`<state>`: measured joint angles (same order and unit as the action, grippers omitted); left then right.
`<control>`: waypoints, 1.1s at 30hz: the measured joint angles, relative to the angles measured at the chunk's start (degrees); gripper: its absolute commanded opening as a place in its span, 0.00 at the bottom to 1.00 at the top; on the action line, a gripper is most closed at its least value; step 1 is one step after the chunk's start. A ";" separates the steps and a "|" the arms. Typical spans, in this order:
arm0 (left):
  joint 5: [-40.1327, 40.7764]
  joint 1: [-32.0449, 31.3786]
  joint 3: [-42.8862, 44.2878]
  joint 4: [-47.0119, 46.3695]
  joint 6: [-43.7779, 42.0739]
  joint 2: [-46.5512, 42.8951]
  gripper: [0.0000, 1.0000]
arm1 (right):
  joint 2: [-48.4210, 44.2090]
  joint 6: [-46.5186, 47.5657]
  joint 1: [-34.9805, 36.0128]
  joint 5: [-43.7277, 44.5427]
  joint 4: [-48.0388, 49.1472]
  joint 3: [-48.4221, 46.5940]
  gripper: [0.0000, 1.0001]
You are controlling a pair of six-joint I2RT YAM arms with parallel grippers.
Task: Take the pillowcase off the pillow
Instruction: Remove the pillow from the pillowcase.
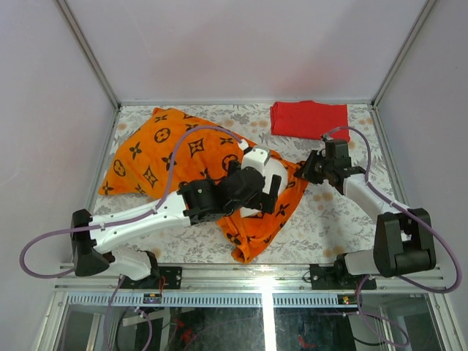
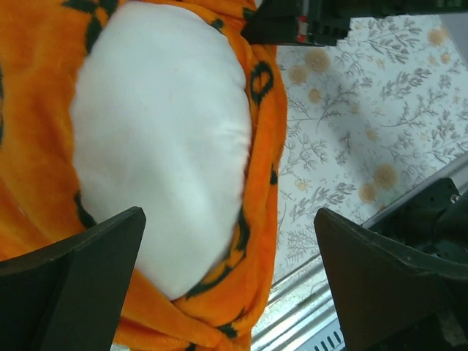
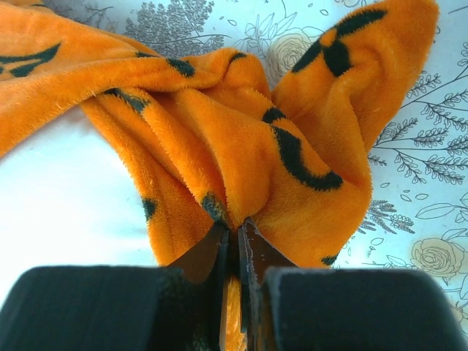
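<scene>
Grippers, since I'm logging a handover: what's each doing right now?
Left gripper: open, holding nothing.
Right gripper: shut on the pillowcase.

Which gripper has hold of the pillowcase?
The right gripper: its jaws are shut on a bunched fold of the orange pillowcase. The left gripper hangs open above the bare white pillow.

The pillow bulges bare and white from the orange pillowcase bunched around it. The left gripper is spread wide (one finger overlapping the pillow's lower left, the other well right of it). Floral table covering lies right of the pillow.
</scene>
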<state>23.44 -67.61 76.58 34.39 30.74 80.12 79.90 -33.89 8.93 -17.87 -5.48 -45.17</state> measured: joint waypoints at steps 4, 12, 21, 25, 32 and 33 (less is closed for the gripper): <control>-1.90 3.41 -1.38 -2.60 0.04 -0.15 1.00 | -1.60 0.26 0.02 -0.04 -0.52 0.04 0.09; -10.78 16.22 -11.85 -9.66 1.31 -0.24 1.00 | -1.75 0.31 0.02 -0.24 -1.14 0.09 0.10; -14.53 11.89 -7.96 -10.34 -0.17 0.28 1.00 | -2.19 0.94 0.02 -0.26 -1.25 0.94 0.10; -11.45 5.35 -0.81 -9.03 -1.81 2.99 1.00 | -2.19 1.16 0.02 -0.26 -1.25 1.01 0.11; 0.07 2.25 4.94 -3.41 -0.94 12.66 1.00 | -2.25 1.90 0.02 -0.35 -1.29 1.03 0.12; 2.05 2.43 4.94 -1.97 -0.63 14.23 1.00 | -2.36 2.08 0.02 -0.35 -1.31 1.07 0.12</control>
<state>25.50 -65.19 81.52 32.42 30.11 94.35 77.54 -31.81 8.95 -18.22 -6.79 -44.10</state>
